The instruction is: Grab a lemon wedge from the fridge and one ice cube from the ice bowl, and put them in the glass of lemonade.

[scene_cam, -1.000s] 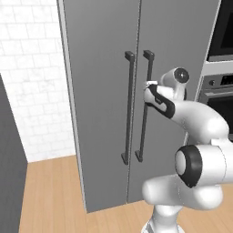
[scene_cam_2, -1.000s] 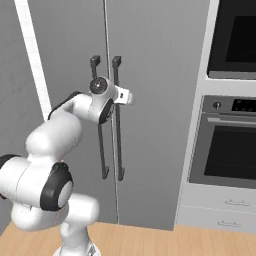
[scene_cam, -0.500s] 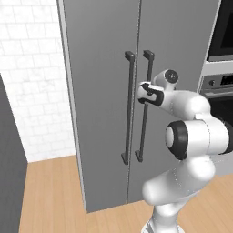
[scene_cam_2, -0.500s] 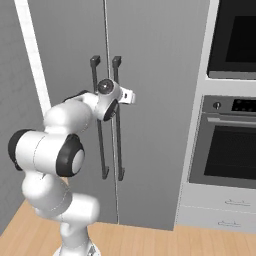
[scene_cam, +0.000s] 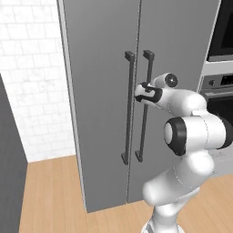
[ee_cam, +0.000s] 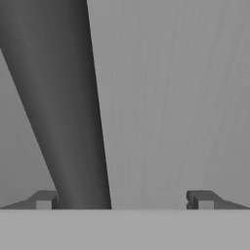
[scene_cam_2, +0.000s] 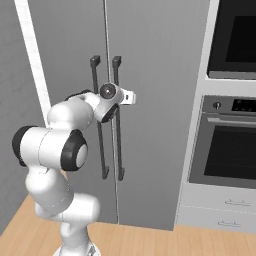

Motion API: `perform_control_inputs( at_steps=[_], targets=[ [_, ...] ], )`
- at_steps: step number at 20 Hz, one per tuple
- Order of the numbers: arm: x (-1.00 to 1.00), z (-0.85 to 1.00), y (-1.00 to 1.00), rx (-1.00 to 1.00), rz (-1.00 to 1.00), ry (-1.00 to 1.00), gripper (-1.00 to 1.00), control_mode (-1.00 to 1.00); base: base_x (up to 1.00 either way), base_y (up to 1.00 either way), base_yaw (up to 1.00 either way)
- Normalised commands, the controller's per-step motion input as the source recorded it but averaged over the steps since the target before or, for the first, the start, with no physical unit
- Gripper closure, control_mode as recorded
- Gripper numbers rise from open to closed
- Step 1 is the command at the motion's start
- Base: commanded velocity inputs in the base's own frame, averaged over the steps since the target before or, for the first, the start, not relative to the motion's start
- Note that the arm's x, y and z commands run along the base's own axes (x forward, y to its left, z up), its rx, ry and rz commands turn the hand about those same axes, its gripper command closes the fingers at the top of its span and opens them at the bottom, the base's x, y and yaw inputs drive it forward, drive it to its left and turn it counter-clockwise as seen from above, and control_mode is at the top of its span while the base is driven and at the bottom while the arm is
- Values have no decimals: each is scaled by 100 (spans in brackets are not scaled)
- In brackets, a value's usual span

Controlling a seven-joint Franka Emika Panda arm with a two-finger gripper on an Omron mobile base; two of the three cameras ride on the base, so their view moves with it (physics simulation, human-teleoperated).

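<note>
The fridge [scene_cam: 100, 91] [scene_cam_2: 150, 75] stands with both grey doors shut. Two dark vertical bar handles run down its middle. My gripper [scene_cam: 142, 92] [scene_cam_2: 120, 100] is at the upper part of the right door's handle [scene_cam: 144, 132] [scene_cam_2: 119, 150]. It is open in the hand view [ee_cam: 123, 200], where the dark handle bar [ee_cam: 63, 107] passes between the fingertips, close to the left one [ee_cam: 44, 200] and well clear of the right one. The grey door fills the background there. The lemon wedge, ice cube, ice bowl and glass of lemonade are out of view.
A built-in wall oven [scene_cam_2: 232, 150] [scene_cam: 220, 91] sits right of the fridge, above pale drawers [scene_cam_2: 220, 210]. A white tiled wall [scene_cam: 32, 77] is on the left. A dark cabinet side [scene_cam: 9, 173] stands at the far left. The floor [scene_cam: 54, 195] is wood.
The hand has slid a little left, closer onto the right door's handle, and the elbow has risen and moved toward the fridge. The jaws stay open and the doors stay shut.
</note>
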Motion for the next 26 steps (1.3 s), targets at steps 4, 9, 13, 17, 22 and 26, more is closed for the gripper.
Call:
perform_control_inputs(
  at_steps=[4,9,13,17,22,26],
  targets=[
    [51,-49,-1,-2,1,-6,100,-100,0,0,0],
    [14,-7,-1,-1,0,-1,100,-100,0,0,0],
    [-90,17,-46,7,-11,9,100,-100,0,0,0],
    [-100,38,-92,15,-9,7,100,-100,0,0,0],
    [-100,38,-100,16,-9,13,100,-100,0,0,0],
    [-96,46,-100,16,-8,18,100,-100,0,0,0]
  ],
)
